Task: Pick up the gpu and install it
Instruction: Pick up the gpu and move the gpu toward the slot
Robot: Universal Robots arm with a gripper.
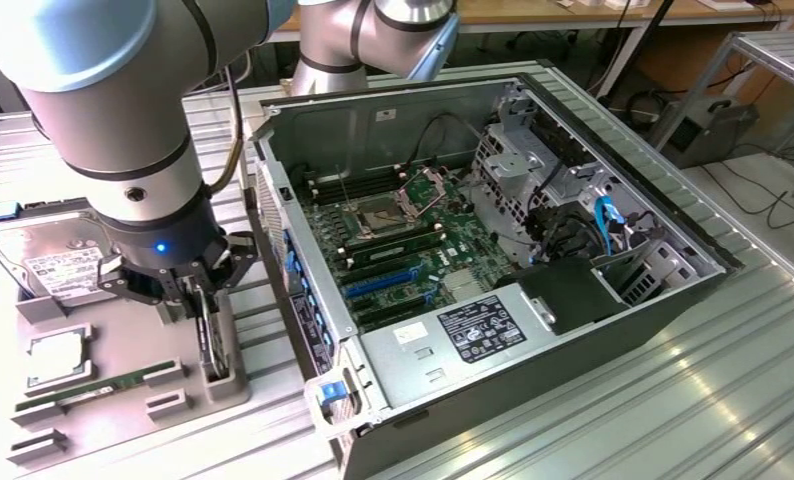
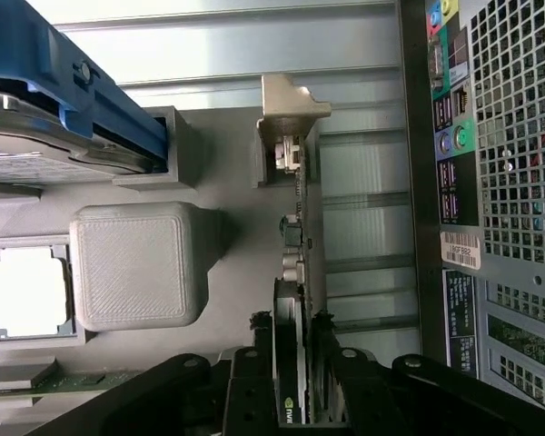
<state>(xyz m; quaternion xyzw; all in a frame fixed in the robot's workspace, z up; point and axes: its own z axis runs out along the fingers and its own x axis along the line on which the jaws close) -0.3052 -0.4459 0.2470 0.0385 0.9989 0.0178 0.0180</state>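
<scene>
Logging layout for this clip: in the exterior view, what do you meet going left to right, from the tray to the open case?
Hard drive → gripper closed on the gpu → motherboard → blue cable.

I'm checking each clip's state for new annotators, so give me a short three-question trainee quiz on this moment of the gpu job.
1. True or false: the gpu is already seated on the motherboard inside the computer case.
2. What is the gripper shut on? A) the hard drive B) the gpu C) the memory stick
3. In the exterior view, on which side of the computer case does the gray holder tray lie?
Key: 1 false, the gpu stands on edge in the gray holder tray; 2 B; 3 the exterior view's left.
</scene>
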